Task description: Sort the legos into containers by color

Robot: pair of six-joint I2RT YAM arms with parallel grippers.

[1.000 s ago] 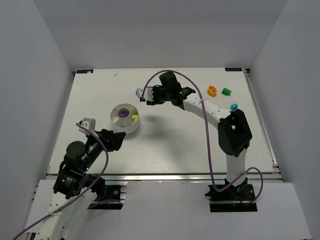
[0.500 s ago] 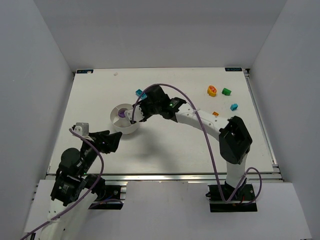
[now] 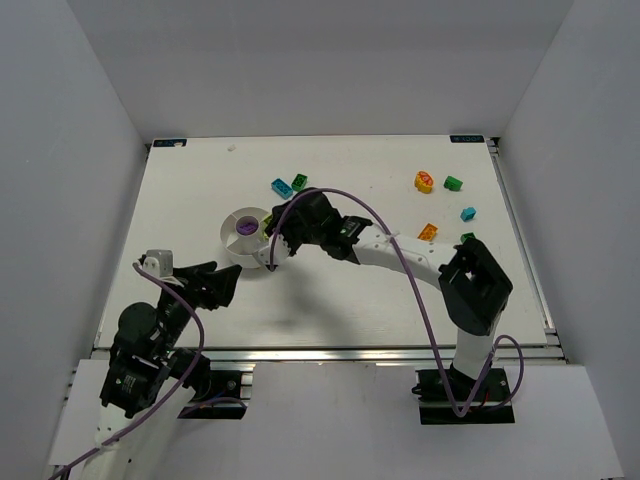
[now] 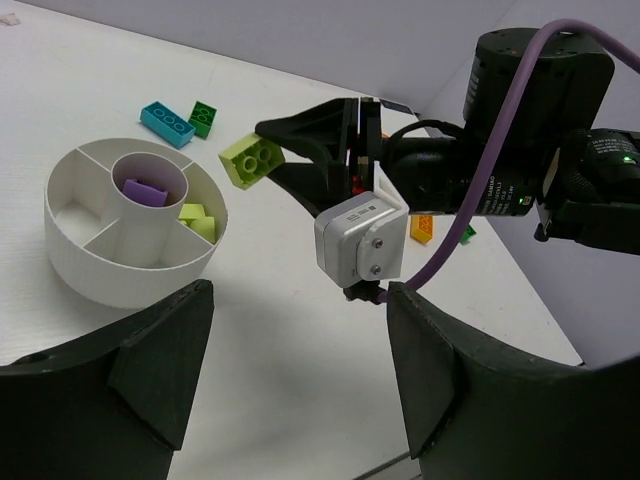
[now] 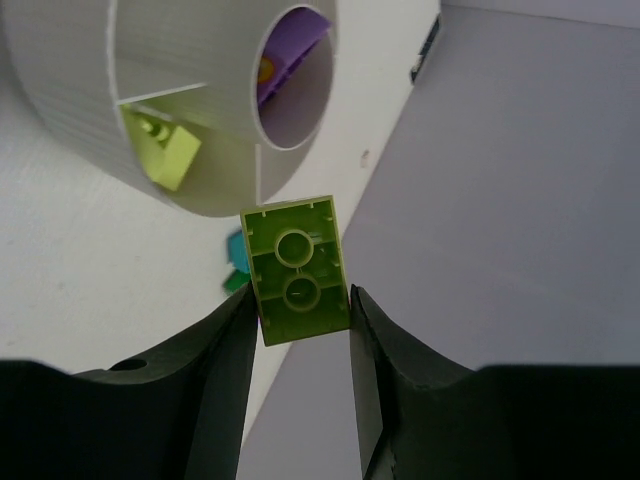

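The white round bowl (image 3: 240, 250) has wedge compartments and a centre cup. A purple brick (image 4: 145, 190) lies in the cup and a lime brick (image 4: 198, 220) in one wedge. My right gripper (image 3: 272, 238) is shut on another lime brick (image 5: 297, 270), held just above the bowl's right rim (image 5: 170, 110); the left wrist view shows this brick (image 4: 250, 160) too. My left gripper (image 3: 222, 283) is open and empty, near the bowl's front left. Loose bricks lie behind the bowl: cyan (image 3: 282, 186) and green (image 3: 298, 181).
More loose bricks lie at the right back of the table: orange (image 3: 424, 181), green (image 3: 453, 183), cyan (image 3: 467, 213), orange (image 3: 427, 232) and green (image 3: 466, 237). The right arm (image 3: 400, 250) stretches across the table's middle. White walls enclose the table.
My right gripper has moved from just behind the bowl's right side down and left to the bowl's right rim, carrying the lime brick. My left arm has barely moved.
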